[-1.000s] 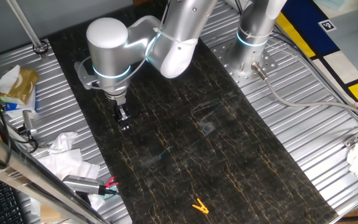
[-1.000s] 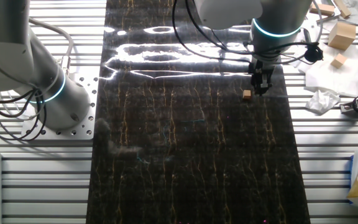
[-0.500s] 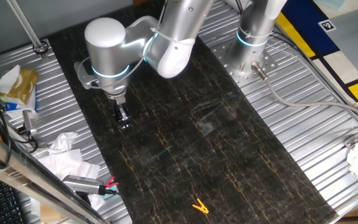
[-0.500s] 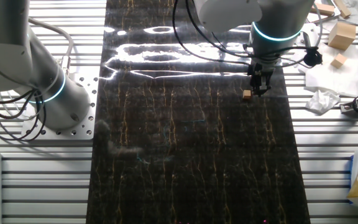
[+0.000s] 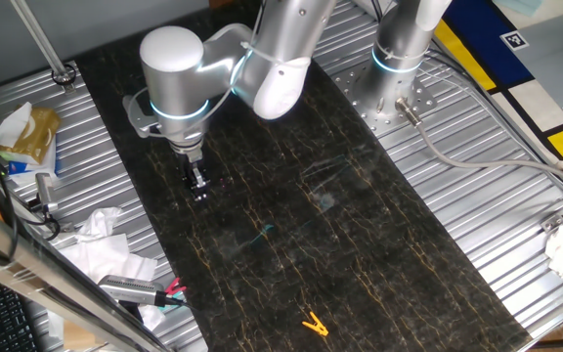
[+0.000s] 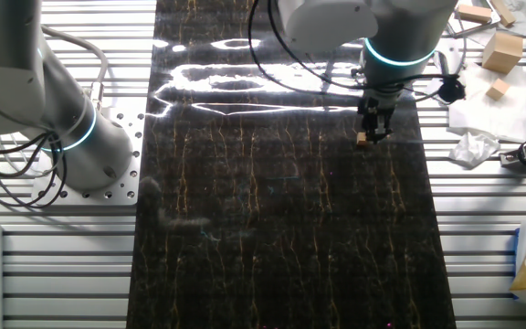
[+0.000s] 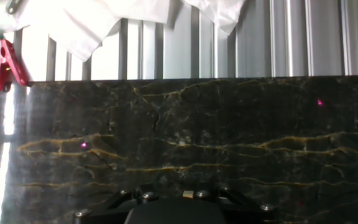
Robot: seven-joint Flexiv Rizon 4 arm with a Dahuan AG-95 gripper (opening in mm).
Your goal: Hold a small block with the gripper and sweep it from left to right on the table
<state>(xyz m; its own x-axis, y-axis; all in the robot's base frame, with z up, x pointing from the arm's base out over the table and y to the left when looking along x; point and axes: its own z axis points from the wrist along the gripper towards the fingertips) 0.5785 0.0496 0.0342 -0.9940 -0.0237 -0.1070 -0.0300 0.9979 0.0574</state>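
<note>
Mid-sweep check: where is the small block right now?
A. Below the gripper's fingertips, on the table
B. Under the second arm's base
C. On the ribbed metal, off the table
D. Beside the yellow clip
A: the block sits below the tips of the gripper on the table.

Arm: silver-grey robot arm [image 5: 262, 59] with a glowing blue ring, bent over the far-left part of the slab
Gripper: small black 2-finger gripper [image 5: 199, 189] pointing straight down, tips a little above the surface; finger gap too small to tell
Table: long dark marble-like slab [image 5: 340, 235] with thin gold-orange veins
Clip: yellow clothespin-like clip [image 5: 313, 324] lying near the slab's lower end, well apart from the gripper
Second arm: upright silver arm [image 5: 404, 49] on the ribbed metal base beside the slab
Clutter: crumpled white tissue [image 5: 101, 240] on the ribbed metal left of the slab
</note>
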